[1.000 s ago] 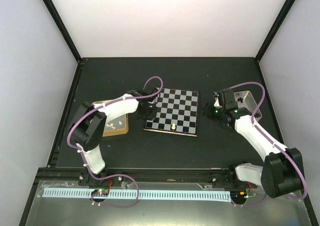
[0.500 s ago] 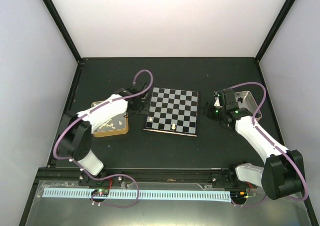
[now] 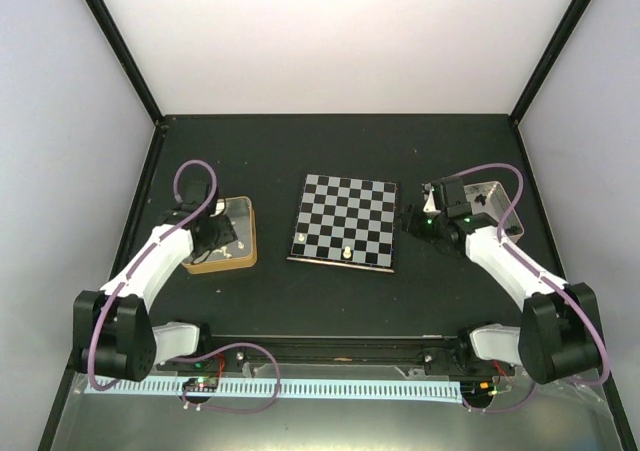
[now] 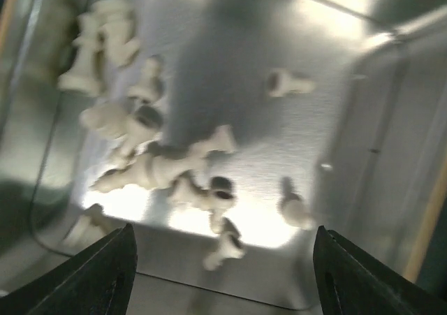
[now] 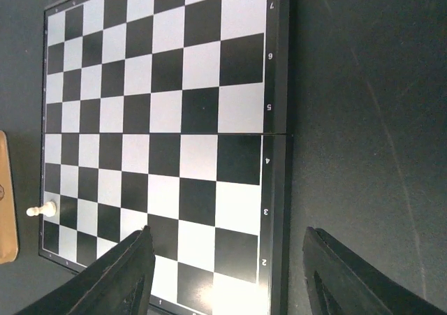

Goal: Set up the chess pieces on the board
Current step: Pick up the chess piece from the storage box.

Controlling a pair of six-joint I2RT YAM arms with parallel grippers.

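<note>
The board (image 3: 345, 211) lies flat at the table's centre. One cream chess piece (image 3: 345, 254) stands on its near row and another (image 3: 300, 239) stands by its left near corner, also seen as a small cream piece (image 5: 43, 209) in the right wrist view. My left gripper (image 3: 213, 233) hangs open over the gold-sided tin (image 3: 228, 262). Several cream pieces (image 4: 160, 165) lie jumbled in that tin, below the left gripper (image 4: 223, 280), with nothing between its fingers. My right gripper (image 3: 408, 219) is open and empty above the board's right edge (image 5: 276, 189).
A pinkish-silver tin (image 3: 492, 203) sits at the right, partly under the right arm. Black frame posts and pale walls close off the dark table on three sides. The arm bases stand at the near edge.
The left arm swung from the board's left edge back over the gold-sided tin and its jaws opened. A cream piece now stands by the board's left near corner. The right arm barely moved.
</note>
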